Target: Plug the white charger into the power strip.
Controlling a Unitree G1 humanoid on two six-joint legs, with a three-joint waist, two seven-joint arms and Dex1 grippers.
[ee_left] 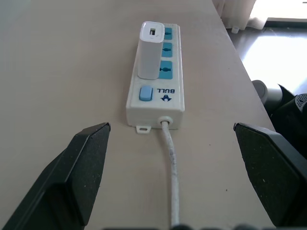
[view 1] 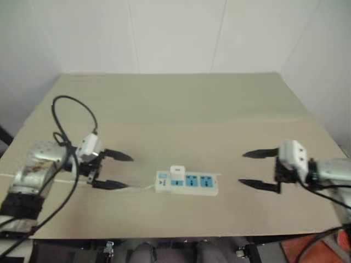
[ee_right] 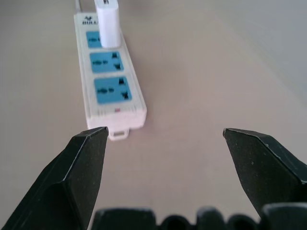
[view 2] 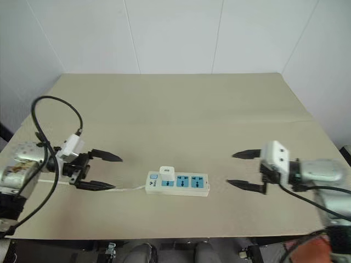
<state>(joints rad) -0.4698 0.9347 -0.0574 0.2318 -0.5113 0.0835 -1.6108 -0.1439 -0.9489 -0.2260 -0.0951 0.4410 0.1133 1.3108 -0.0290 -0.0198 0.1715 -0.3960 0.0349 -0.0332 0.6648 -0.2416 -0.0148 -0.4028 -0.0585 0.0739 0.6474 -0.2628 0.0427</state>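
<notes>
Both grippers stood with jaws spread wide, nothing held. White charger (view 1: 177, 172) sat upright, plugged into the power strip (view 1: 187, 183), in the socket nearest the strip's switch (ee_left: 145, 93) and cable end; other two blue sockets free. Strip lay flat near the front edge of the table (view 1: 181, 104), roughly at its middle, running along that edge. Left gripper (view 1: 114, 170) hovered off the strip's cable end, well apart from it, fingers pointed toward it. Right gripper (view 1: 260, 169) hovered off the opposite end, well apart too. White cable (ee_left: 171, 167) ran from the strip toward the left gripper.
</notes>
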